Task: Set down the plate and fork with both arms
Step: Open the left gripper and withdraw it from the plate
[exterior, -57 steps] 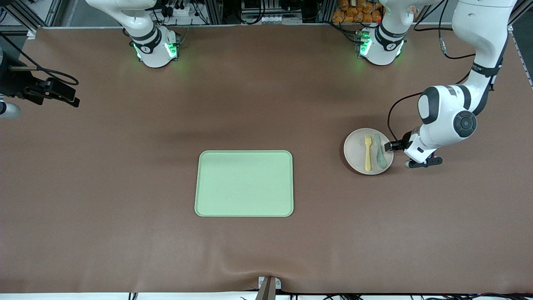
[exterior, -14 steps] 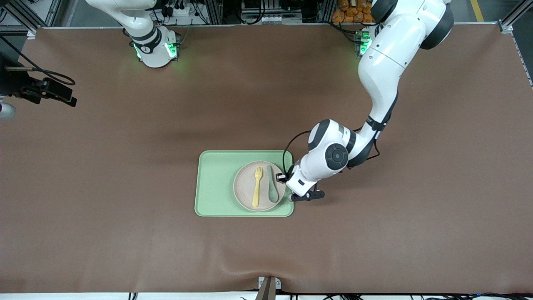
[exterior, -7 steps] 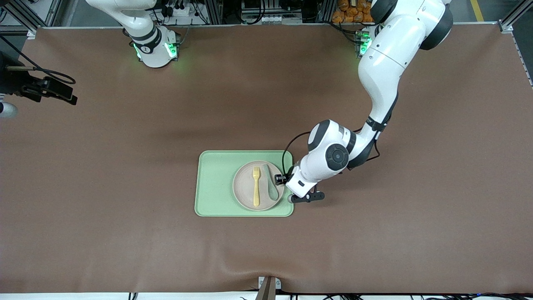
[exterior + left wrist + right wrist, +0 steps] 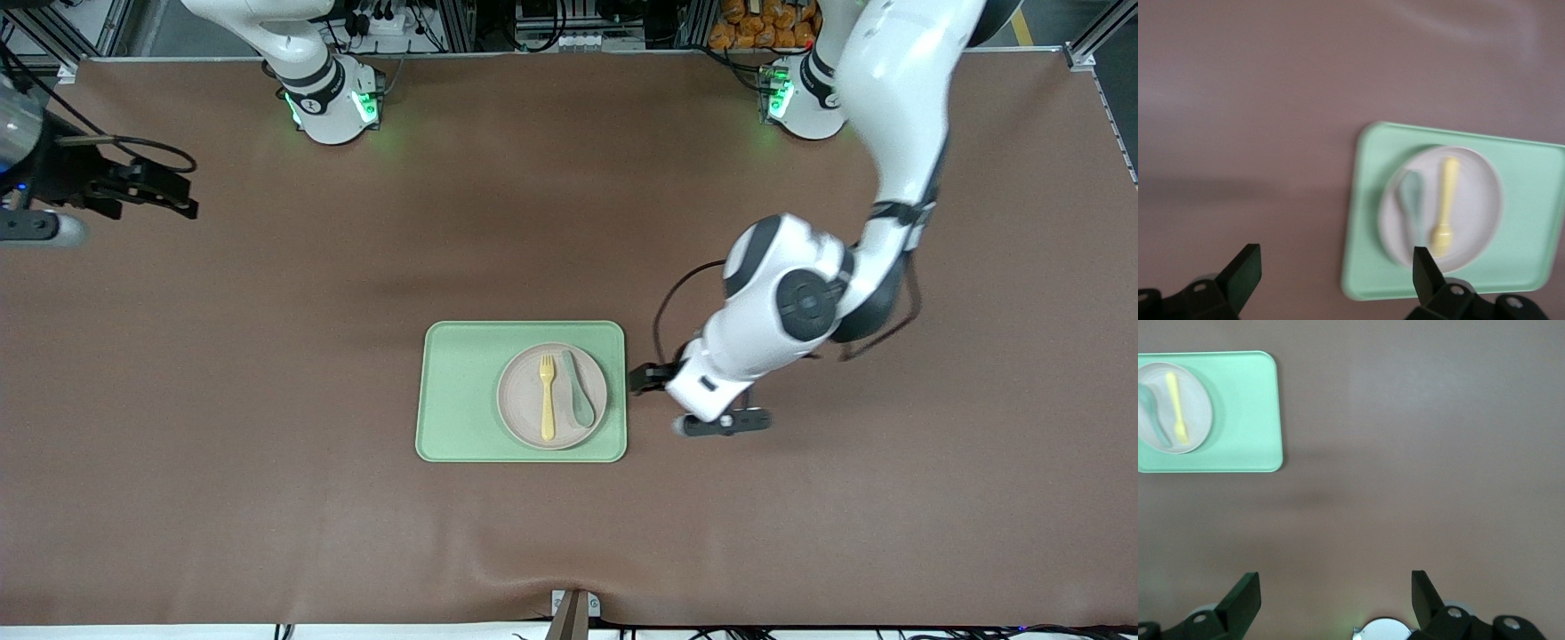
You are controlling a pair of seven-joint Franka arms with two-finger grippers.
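The left gripper hangs empty with its fingers spread, over bare table just beside the tray. The right gripper, also spread, waits over the right arm's end of the table.

The plate sits on the tray toward the left arm's end. The fork lies on it beside a knife — long axis toward the front camera, tines pointing away from it.

Risk: pinching the fork could catch the close-lying knife, or skid the plate.

Matt surfaces across the table, glossy shells on the arms

The table is covered in a brown, leather-like matt sheet, faintly wrinkled at its near edge. The tray looks like smooth matt green plastic, the plate like speckled matt beige, the fork like yellow plastic, and the knife like dull grey-green plastic. The arms are cased in glossy white plastic.
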